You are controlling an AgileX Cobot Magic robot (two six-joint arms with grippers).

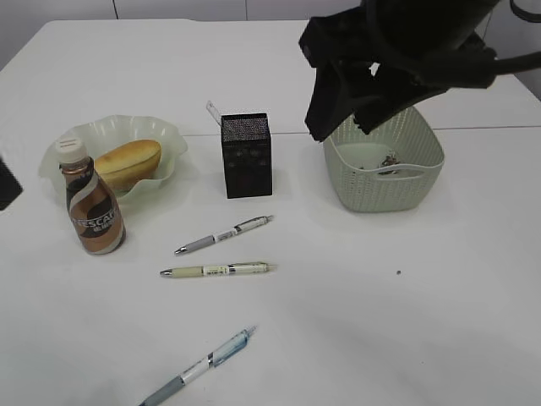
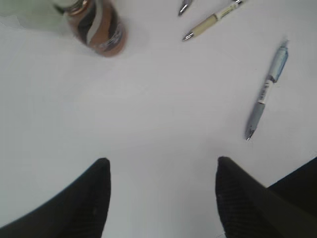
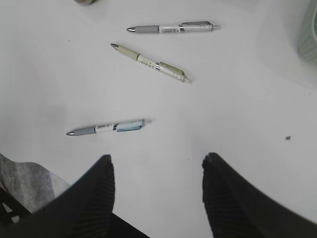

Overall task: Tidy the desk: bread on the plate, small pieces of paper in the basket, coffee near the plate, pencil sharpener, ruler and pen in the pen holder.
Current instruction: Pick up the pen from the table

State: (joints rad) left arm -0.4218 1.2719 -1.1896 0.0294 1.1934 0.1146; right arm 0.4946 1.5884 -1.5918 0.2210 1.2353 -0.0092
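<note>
Coffee bottle [image 1: 93, 205] reads "NESCAFE"; left fingers [image 2: 89, 198] and right fingers [image 3: 94, 193] spread wide, holding nothing.

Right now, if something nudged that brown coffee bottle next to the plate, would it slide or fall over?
The coffee bottle stands upright, tall over a narrow base, so a push near its white cap would probably tip it. A low push might slide it, as the table looks smooth. Once down, its round body would likely roll. The plate beside it could stop it on that side.
</note>
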